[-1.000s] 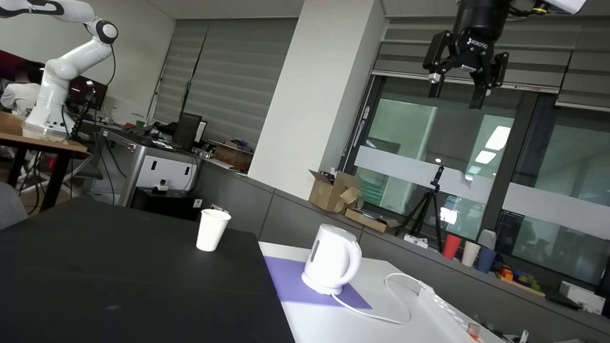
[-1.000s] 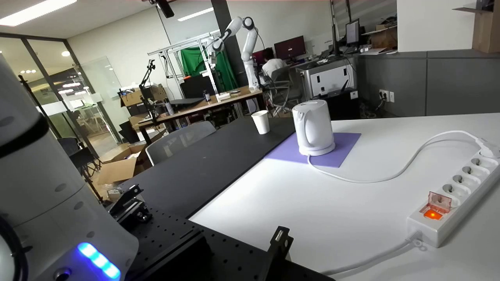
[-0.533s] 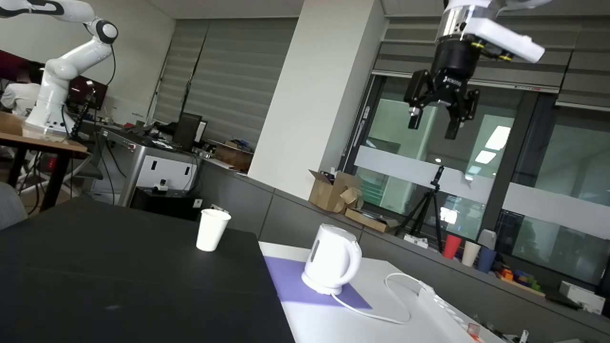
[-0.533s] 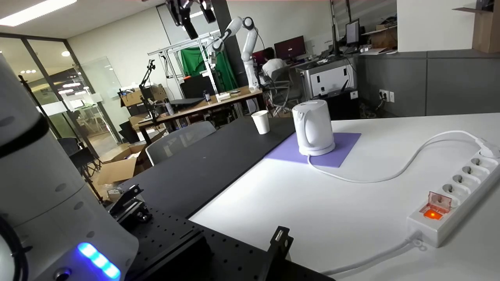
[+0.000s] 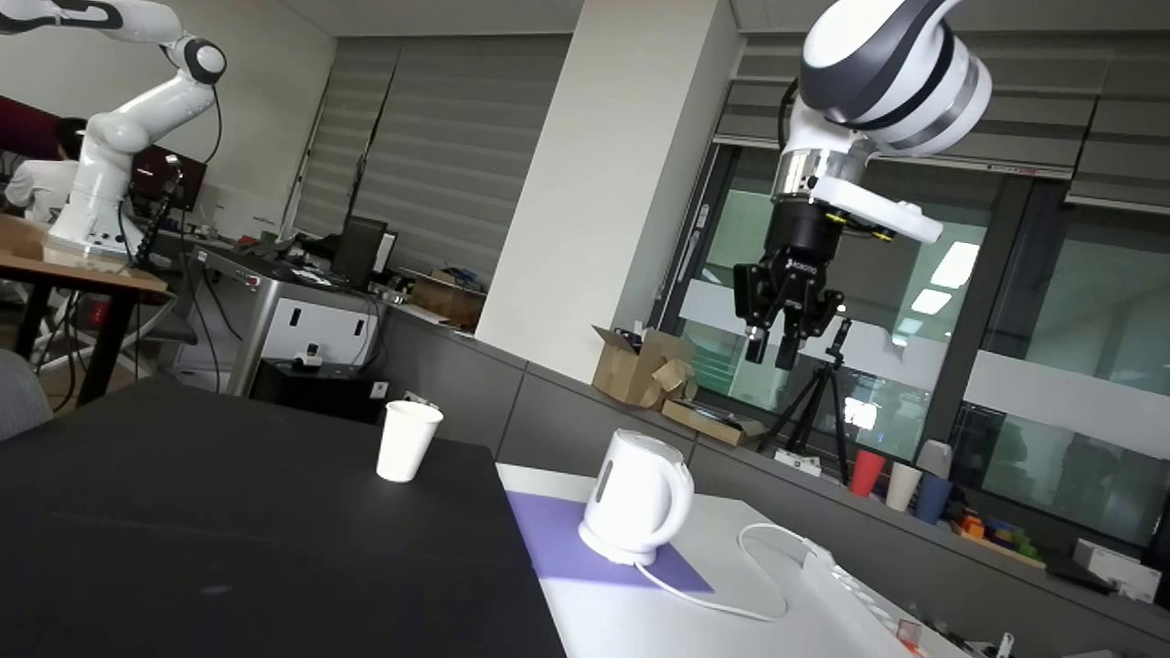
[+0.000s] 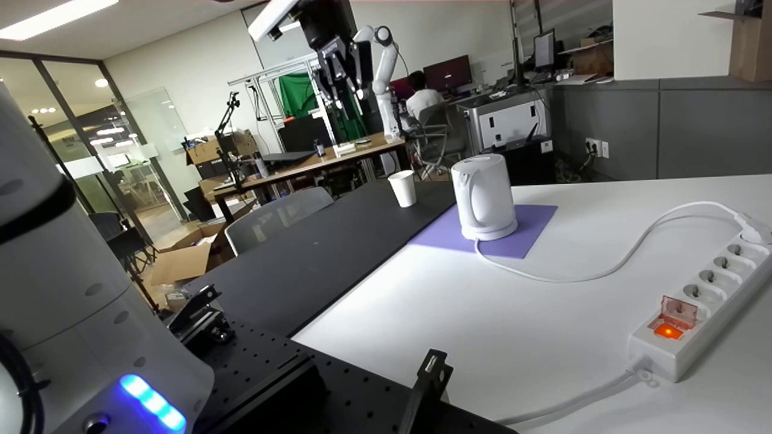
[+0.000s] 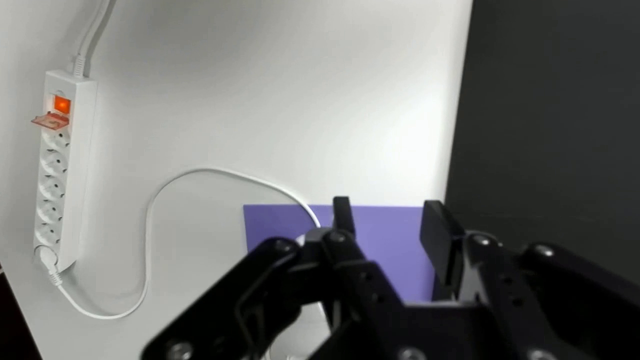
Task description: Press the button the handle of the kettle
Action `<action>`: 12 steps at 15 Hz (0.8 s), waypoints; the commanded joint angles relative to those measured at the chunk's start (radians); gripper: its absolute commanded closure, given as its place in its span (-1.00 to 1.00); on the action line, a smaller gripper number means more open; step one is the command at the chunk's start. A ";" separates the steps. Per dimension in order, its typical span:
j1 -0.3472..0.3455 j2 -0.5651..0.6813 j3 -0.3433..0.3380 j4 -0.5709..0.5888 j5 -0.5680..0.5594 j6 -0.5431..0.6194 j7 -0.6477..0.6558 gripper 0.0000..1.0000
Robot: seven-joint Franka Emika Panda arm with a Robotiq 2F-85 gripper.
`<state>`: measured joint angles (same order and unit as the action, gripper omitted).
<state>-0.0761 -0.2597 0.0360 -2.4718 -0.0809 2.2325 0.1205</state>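
The white kettle [image 5: 631, 498] [image 6: 494, 196] stands upright on a purple mat in both exterior views. Its handle [image 5: 684, 501] loops out from one side. I cannot make out the button. My gripper [image 5: 771, 353] points down, high above the kettle and off to its handle side in that exterior view. In the wrist view, the gripper [image 7: 388, 205] is partly open, with a gap between its fingers and nothing held. Purple mat shows through that gap. Only a piece of the kettle [image 7: 302, 332] appears there, at the bottom, mostly covered by the gripper's linkage.
A white paper cup [image 5: 408, 443] stands on the black table part beside the purple mat [image 6: 534, 223]. The kettle's white cord [image 6: 579, 279] curves over the white table to a power strip [image 6: 711, 289] with a lit orange switch [image 7: 62, 105].
The arm has come down, bringing my gripper lower and closer to the kettle. Its fingers have drawn nearer each other. Kettle and cup have not moved.
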 commanded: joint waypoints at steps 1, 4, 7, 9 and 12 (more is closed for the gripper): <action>0.012 0.029 -0.017 0.008 -0.006 0.010 0.003 0.76; 0.013 0.057 -0.020 0.011 -0.005 0.019 0.000 0.70; 0.015 0.047 -0.019 0.011 -0.005 0.018 0.000 0.75; 0.015 0.045 -0.019 0.011 -0.005 0.018 0.000 0.75; 0.015 0.045 -0.019 0.011 -0.005 0.018 0.000 0.75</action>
<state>-0.0727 -0.2152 0.0293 -2.4618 -0.0828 2.2529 0.1185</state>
